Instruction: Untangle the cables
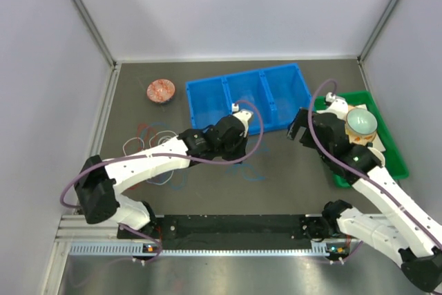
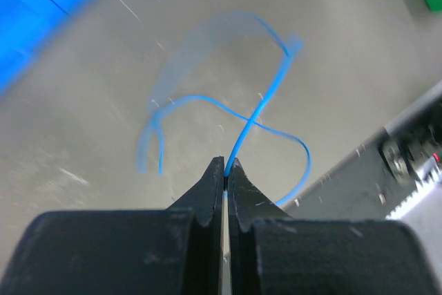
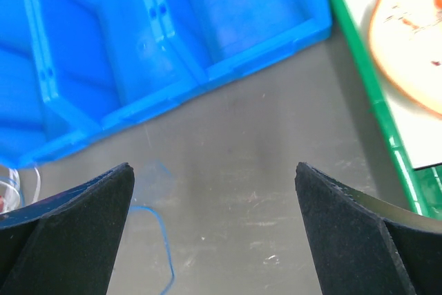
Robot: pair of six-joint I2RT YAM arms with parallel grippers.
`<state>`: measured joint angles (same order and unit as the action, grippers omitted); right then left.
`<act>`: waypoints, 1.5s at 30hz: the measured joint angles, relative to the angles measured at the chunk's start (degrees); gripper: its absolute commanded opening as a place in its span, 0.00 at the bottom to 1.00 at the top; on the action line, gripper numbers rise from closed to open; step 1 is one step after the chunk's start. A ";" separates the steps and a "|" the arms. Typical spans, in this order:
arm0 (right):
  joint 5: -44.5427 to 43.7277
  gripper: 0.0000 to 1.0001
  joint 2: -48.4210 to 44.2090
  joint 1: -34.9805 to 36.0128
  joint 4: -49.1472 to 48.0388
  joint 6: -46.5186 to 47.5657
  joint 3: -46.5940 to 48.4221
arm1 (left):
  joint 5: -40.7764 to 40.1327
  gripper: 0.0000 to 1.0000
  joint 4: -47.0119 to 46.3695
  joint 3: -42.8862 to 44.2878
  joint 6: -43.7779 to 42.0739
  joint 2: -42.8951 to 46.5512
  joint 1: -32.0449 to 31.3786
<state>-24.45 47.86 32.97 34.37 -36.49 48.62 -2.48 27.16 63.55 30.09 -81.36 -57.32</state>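
My left gripper (image 2: 226,164) is shut on a thin blue cable (image 2: 266,105) and pinches it at the very fingertips. From there the cable runs out in a loose crossing loop over the grey table. Seen from above, the left gripper (image 1: 240,151) hangs over the table's middle, with the blue cable (image 1: 254,173) faint just beside it. A tangle of red and white cables (image 1: 157,141) lies to the left, under the left arm. My right gripper (image 3: 214,170) is open above bare table with nothing between its fingers, and a bend of the blue cable (image 3: 164,246) lies by its left finger.
A blue three-compartment bin (image 1: 248,98) stands at the back centre. A green tray (image 1: 390,150) on the right holds a pale bowl (image 1: 361,121) and a plate (image 3: 414,46). A small reddish dish (image 1: 161,90) sits back left. Black rail (image 1: 235,226) along the near edge.
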 measured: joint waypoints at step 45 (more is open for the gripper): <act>-10.19 0.99 -9.20 0.00 10.03 -2.86 0.57 | -17.90 0.00 7.32 37.38 -11.56 -8.72 20.57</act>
<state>-34.63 38.65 32.97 44.40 -39.35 49.19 -20.38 34.48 100.92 18.52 -90.08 -36.75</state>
